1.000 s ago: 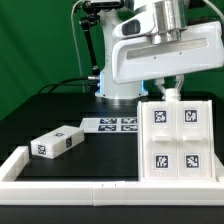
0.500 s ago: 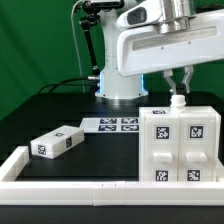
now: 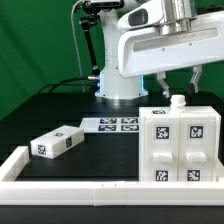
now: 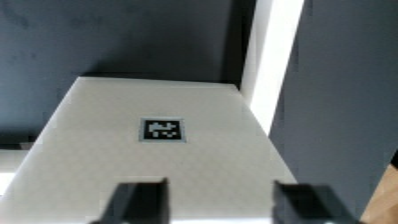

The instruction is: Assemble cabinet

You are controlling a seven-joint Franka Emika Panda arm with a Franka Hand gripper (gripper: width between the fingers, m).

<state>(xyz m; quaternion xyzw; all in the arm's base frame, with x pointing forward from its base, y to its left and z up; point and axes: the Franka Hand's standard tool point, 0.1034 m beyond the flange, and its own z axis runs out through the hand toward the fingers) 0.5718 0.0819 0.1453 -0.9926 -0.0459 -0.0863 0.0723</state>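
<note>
The white cabinet body (image 3: 180, 145) stands upright at the exterior view's right, with several square tags on its front and a small white peg (image 3: 178, 101) on its top. My gripper (image 3: 180, 82) hangs just above that peg, open and empty, one finger on each side. In the wrist view the cabinet's white side with one tag (image 4: 167, 129) fills much of the picture, and my gripper (image 4: 219, 205) shows two dark fingertips (image 4: 134, 200) spread apart over it. A small white tagged block (image 3: 57, 142) lies on the table at the exterior view's left.
The marker board (image 3: 118, 124) lies flat on the black table behind the block. A long white border rail (image 3: 70, 185) runs along the front and up the left side. The robot's base (image 3: 118, 85) stands at the back.
The cabinet body still stands upright on the table. My fingers have spread apart and let go, and the gripper has risen a little.
</note>
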